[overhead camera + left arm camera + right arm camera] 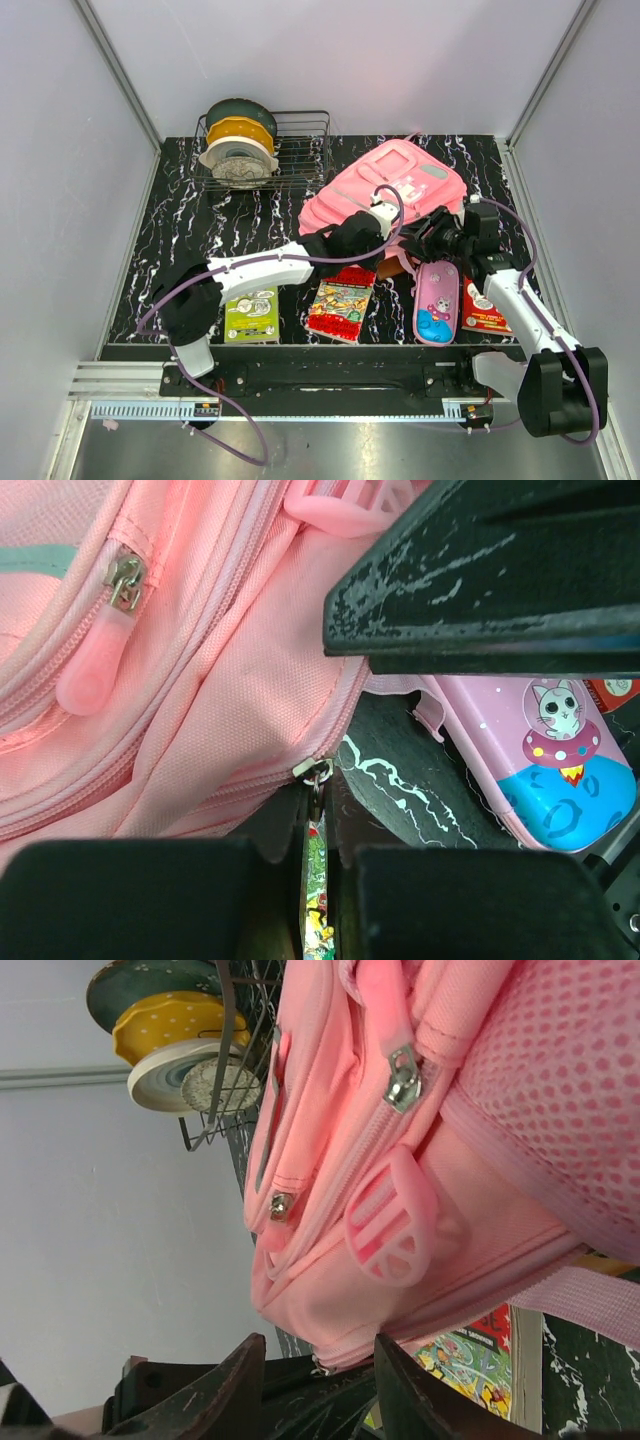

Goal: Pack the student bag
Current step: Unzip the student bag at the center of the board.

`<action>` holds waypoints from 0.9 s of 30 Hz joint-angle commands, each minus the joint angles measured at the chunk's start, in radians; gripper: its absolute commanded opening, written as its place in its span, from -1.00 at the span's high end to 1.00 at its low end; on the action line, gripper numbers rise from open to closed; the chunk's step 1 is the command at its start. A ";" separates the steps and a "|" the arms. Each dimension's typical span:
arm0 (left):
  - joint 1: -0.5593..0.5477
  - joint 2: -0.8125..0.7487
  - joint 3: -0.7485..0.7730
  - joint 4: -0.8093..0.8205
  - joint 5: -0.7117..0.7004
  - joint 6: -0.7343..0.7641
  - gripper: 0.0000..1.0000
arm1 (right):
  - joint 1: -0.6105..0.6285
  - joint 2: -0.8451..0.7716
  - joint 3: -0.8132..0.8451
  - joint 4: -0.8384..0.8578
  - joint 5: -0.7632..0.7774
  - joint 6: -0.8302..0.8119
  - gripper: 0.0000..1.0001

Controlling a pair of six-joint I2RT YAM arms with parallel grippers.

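The student bag [385, 190] is a big pink backpack lying at the back right of the table. My left gripper [392, 238] is at its near edge. In the left wrist view it [318, 825] is shut on the metal zipper pull [316, 773] of the bag's [200, 680] side zip. My right gripper [420, 240] is just right of it. In the right wrist view its jaws [315, 1375] stand open round the bag's [420, 1110] lower corner, without a grip on the fabric.
A green book [251, 313], a comic book [341, 300], a pink pencil case [437, 300] and a red book [485, 308] lie along the front. A wire rack [300, 130] with stacked plates [238, 140] stands at the back left. Walls close in on three sides.
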 commanded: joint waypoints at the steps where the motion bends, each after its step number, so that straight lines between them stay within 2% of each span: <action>1: -0.004 -0.021 0.071 0.111 -0.029 -0.010 1.00 | 0.021 -0.016 -0.016 0.008 0.041 0.017 -0.05; 8: -0.006 -0.021 0.071 0.114 -0.023 0.001 1.00 | 0.049 -0.011 -0.021 0.020 0.097 0.040 -0.04; 15: -0.007 -0.023 0.043 0.125 0.011 0.018 1.00 | 0.048 0.076 -0.006 0.173 0.066 0.078 0.03; 19: -0.007 -0.030 0.011 0.125 -0.008 0.018 1.00 | 0.049 0.044 0.021 0.133 0.083 0.055 0.10; 25: -0.007 -0.023 -0.009 0.118 -0.005 0.035 1.00 | 0.049 0.032 0.005 0.126 0.092 0.060 0.31; 27: -0.018 -0.029 -0.015 0.121 -0.018 0.059 1.00 | 0.049 0.042 -0.004 0.147 0.081 0.067 0.65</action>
